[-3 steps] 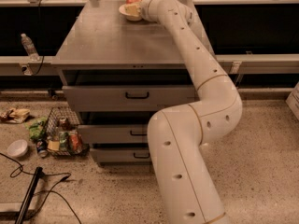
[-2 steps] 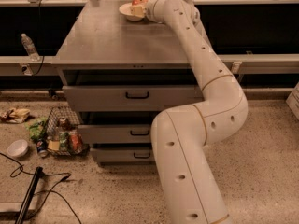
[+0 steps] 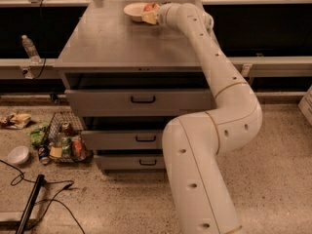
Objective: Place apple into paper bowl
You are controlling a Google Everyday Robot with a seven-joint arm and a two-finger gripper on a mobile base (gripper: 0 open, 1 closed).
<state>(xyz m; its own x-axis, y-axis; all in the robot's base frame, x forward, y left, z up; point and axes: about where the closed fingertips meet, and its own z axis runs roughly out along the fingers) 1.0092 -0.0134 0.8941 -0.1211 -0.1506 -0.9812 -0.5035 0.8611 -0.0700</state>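
Observation:
The cream-white paper bowl (image 3: 132, 9) sits at the far edge of the grey cabinet top (image 3: 112, 38). The red-orange apple (image 3: 151, 6) is at the bowl's right rim, partly hidden by the gripper. My gripper (image 3: 149, 13) reaches in from the right at the end of the long white arm (image 3: 214, 72). It is shut on the apple and holds it right beside and slightly over the bowl's right edge.
The cabinet has three drawers, and the top one (image 3: 141, 100) is pulled out a little. On the floor at left are a wire basket of litter (image 3: 66, 143), a small white bowl (image 3: 18, 155) and cables (image 3: 34, 199). A water bottle (image 3: 29, 48) stands on the left ledge.
The gripper and the apple have shifted slightly to the right and down relative to the bowl. The bowl has stayed in place.

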